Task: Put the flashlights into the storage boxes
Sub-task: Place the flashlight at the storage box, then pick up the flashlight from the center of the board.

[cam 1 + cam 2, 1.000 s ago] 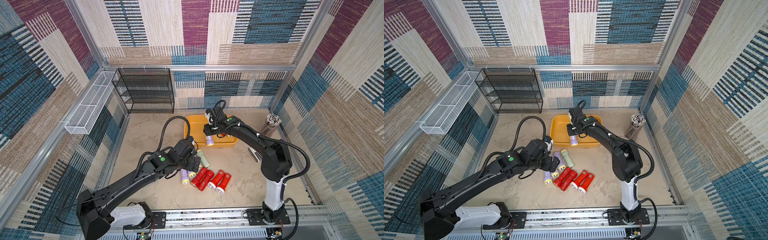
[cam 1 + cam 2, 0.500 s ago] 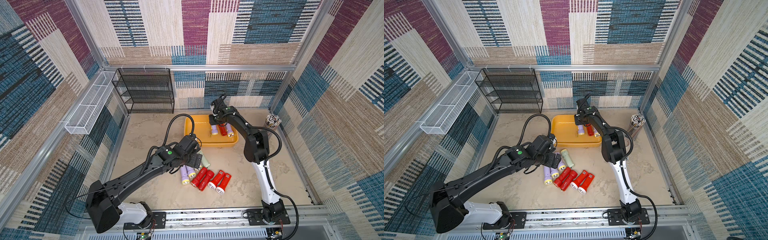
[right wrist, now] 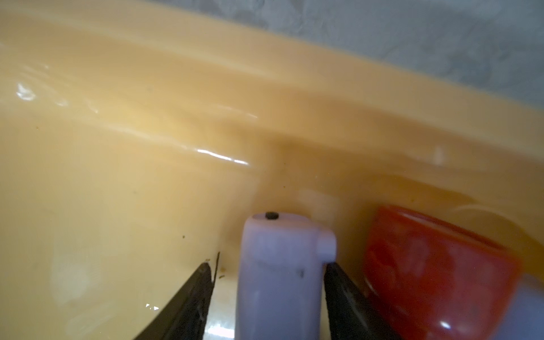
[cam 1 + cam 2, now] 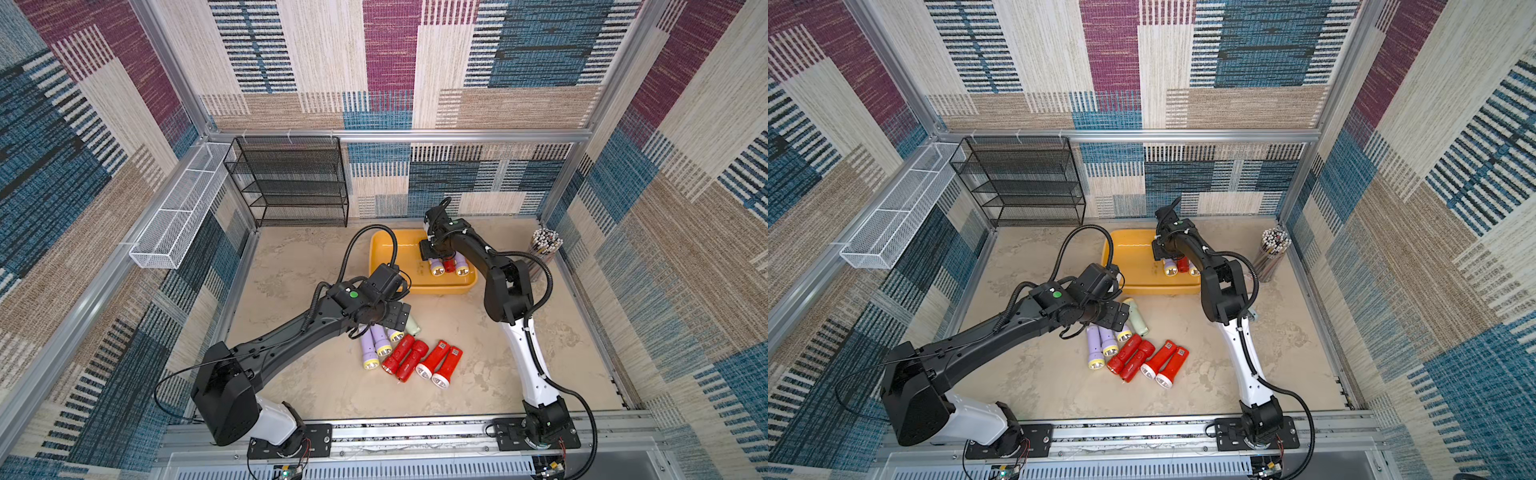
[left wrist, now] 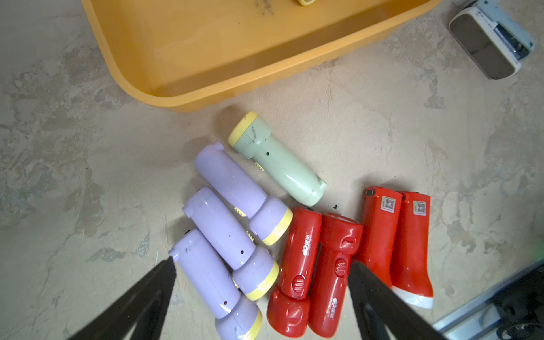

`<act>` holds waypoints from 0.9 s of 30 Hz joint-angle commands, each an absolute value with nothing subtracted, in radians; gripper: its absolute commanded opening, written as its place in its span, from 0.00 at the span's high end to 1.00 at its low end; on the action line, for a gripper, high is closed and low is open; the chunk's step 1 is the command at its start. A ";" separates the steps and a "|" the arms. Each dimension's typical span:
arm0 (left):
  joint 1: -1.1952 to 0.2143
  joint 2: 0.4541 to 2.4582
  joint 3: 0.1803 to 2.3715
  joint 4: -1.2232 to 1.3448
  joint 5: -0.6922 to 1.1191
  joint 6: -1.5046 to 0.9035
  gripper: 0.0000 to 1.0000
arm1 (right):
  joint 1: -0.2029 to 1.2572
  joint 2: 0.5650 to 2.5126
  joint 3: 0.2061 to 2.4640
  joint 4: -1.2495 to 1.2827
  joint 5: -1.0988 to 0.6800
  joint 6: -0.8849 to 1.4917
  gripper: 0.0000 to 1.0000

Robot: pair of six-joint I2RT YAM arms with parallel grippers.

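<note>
Tray (image 4: pixel 419 287): holds lilac flashlight (image 3: pixel 279 279).
Right gripper (image 3: pixel 268 266): jaws parted, straddling lilac flashlight.
Left gripper (image 5: pixel 262 263): jaws spread wide over loose flashlights (image 5: pixel 217 229).

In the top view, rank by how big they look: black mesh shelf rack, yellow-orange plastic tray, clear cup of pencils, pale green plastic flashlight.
1. black mesh shelf rack
2. yellow-orange plastic tray
3. clear cup of pencils
4. pale green plastic flashlight, partly behind the left arm, so last place is unsure
</note>
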State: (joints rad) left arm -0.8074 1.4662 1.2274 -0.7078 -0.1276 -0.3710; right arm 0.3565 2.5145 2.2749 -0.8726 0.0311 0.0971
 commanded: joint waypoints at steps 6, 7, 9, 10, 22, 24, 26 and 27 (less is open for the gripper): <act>-0.805 1.453 1.246 -0.724 -0.123 -0.376 0.05 | 0.356 2.325 2.163 -0.793 -0.005 0.103 0.35; -0.805 1.450 1.248 -0.730 -0.120 -0.380 0.05 | 0.356 2.300 2.139 -0.784 -0.020 0.105 0.35; -0.805 1.436 1.242 -0.734 -0.110 -0.394 0.05 | 0.357 2.247 2.090 -0.772 -0.048 0.113 0.35; -0.805 1.427 1.236 -0.733 -0.106 -0.400 0.05 | 0.359 2.225 2.065 -0.766 -0.055 0.116 0.35; -0.813 1.254 1.082 -0.704 -0.047 -0.490 0.05 | 0.485 1.805 1.539 -0.630 -0.069 0.175 0.35; -0.816 1.228 1.061 -0.700 -0.044 -0.504 0.05 | 0.504 1.742 1.473 -0.627 -0.063 0.190 0.35; -0.819 1.200 1.039 -0.696 -0.039 -0.516 0.05 | 0.519 1.678 1.403 -0.619 -0.060 0.204 0.35; -0.821 1.188 1.029 -0.693 -0.037 -0.521 0.05 | 0.523 1.650 1.371 -0.613 -0.066 0.213 0.35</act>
